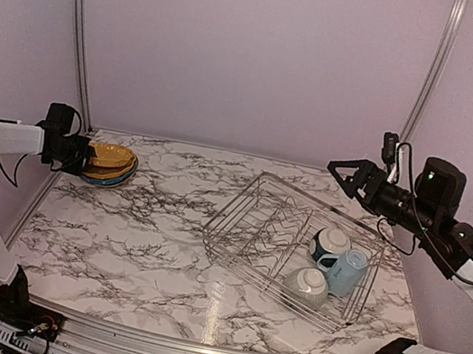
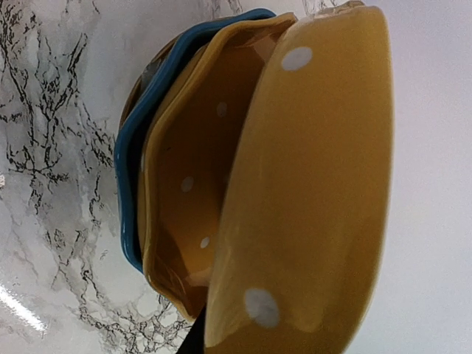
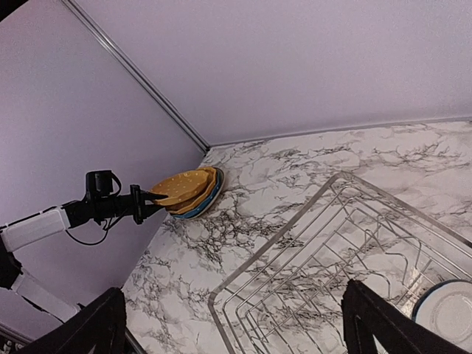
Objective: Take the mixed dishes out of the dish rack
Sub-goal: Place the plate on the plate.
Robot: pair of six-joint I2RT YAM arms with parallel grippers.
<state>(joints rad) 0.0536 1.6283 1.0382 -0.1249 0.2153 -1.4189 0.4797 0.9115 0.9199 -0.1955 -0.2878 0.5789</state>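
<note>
A yellow dotted plate (image 2: 310, 206) is tilted up off the plate stack at the table's far left, and my left gripper (image 1: 83, 156) is shut on its near rim. Only a dark sliver of one finger (image 2: 189, 341) shows under it. Beneath lie a second yellow plate (image 2: 188, 184) and a blue plate (image 2: 127, 199). The wire dish rack (image 1: 265, 223) sits right of centre and holds two small bowls (image 1: 330, 242) (image 1: 306, 284) and a light blue mug (image 1: 346, 272). High above the rack's far right corner, my right gripper (image 1: 339, 177) is open and empty.
The plate stack (image 3: 193, 193) lies close to the left wall and its metal rail (image 1: 79, 30). The rack's upright dividers (image 3: 346, 243) stand bare at its left end. Marble table (image 1: 153, 236) lies between the stack and the rack.
</note>
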